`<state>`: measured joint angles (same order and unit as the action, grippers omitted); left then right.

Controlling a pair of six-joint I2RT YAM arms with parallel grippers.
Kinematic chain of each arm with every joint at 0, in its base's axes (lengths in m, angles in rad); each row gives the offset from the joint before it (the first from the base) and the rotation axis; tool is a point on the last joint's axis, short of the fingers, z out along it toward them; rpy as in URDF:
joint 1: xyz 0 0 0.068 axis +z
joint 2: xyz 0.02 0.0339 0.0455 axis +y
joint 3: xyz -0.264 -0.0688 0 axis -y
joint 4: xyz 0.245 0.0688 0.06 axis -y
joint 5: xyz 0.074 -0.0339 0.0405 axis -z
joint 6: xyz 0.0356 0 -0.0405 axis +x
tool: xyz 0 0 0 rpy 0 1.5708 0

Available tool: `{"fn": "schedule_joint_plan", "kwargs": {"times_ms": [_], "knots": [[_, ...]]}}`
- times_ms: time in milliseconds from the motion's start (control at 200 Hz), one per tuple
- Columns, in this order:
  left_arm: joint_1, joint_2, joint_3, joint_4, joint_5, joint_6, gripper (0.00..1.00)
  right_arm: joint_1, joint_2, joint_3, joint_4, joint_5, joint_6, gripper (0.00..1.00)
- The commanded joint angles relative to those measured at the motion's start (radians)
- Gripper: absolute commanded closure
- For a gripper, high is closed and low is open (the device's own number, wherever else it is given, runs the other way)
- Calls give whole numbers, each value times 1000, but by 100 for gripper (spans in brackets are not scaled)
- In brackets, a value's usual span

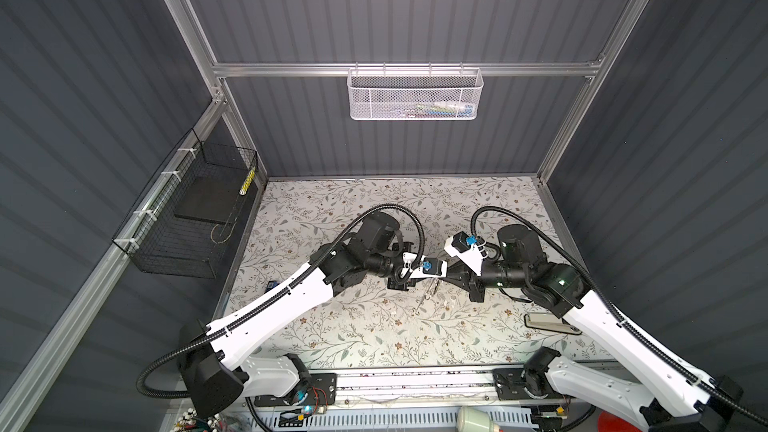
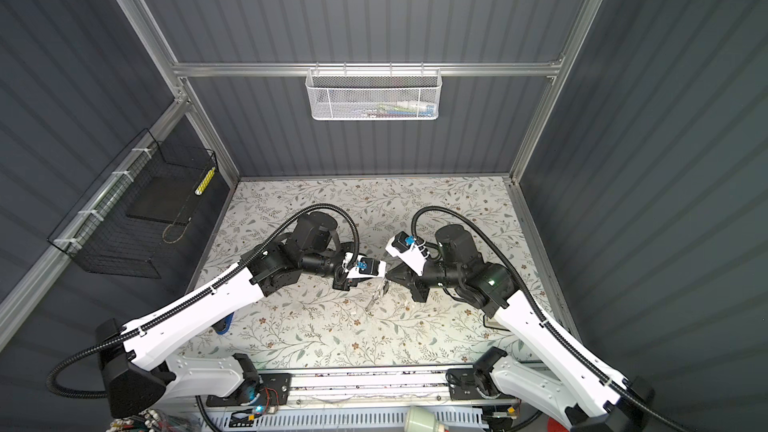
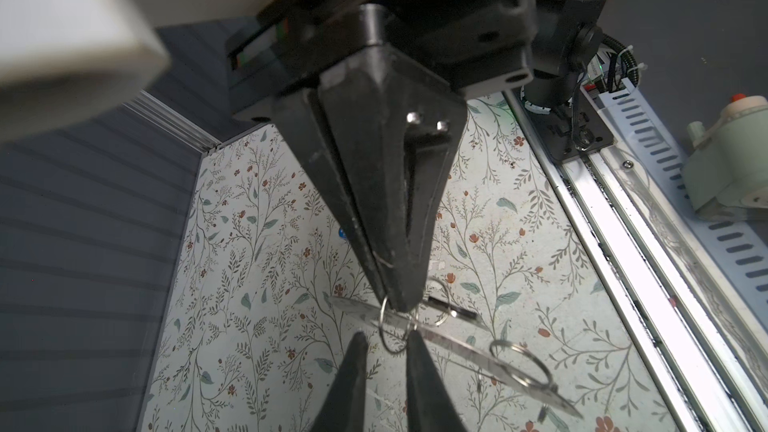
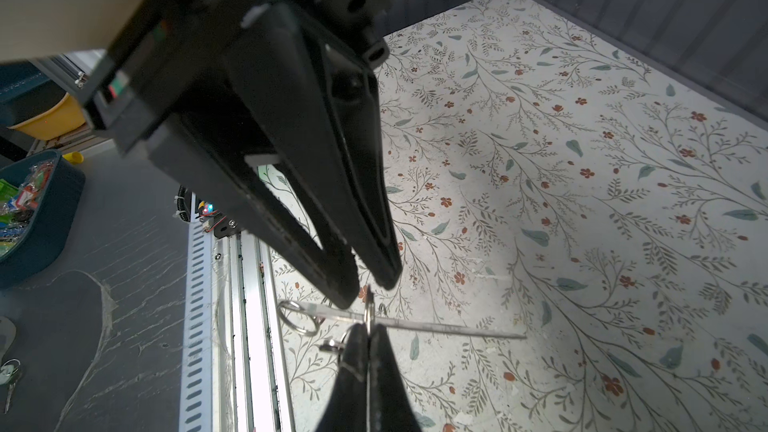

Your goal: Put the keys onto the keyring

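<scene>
The keyring (image 3: 390, 328) is a thin wire ring, seen edge-on in the right wrist view (image 4: 369, 312). My right gripper (image 4: 369, 328) is shut on it, held above the middle of the floral table (image 1: 374, 326). My left gripper (image 3: 387, 338) faces it tip to tip, its fingers (image 3: 357, 363) slightly apart with the ring between the tips. A long flat silvery strip (image 3: 465, 349) carrying another small ring (image 3: 519, 363) hangs from the keyring and shows in both top views (image 1: 427, 296) (image 2: 380, 290). I cannot tell whether the strip is one of the keys.
A blue thing (image 1: 272, 284) lies on the table, half hidden under the left arm. A grey flat slab (image 1: 548, 322) lies under the right arm. A white mesh basket (image 1: 415, 93) hangs on the back wall, a black wire basket (image 1: 187, 222) on the left wall.
</scene>
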<state>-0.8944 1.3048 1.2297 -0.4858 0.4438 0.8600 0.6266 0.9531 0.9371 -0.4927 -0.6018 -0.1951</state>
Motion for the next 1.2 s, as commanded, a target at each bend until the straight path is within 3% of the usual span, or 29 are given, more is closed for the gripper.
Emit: {"fn": "schedule_joint_plan", "kwargs": {"times_ms": [0, 745, 920, 1196], "knots": [[-5, 19, 40, 0, -5, -19, 83, 3, -3, 17, 35, -35, -3, 100], [-10, 35, 59, -6, 21, -47, 90, 18, 3, 9, 33, -24, -36, 100], [-10, 31, 60, -8, 18, -64, 81, 22, -6, 0, 39, 0, -44, 100], [-10, 37, 69, -14, 42, -78, 84, 28, -16, -12, 69, -4, -45, 100]]}}
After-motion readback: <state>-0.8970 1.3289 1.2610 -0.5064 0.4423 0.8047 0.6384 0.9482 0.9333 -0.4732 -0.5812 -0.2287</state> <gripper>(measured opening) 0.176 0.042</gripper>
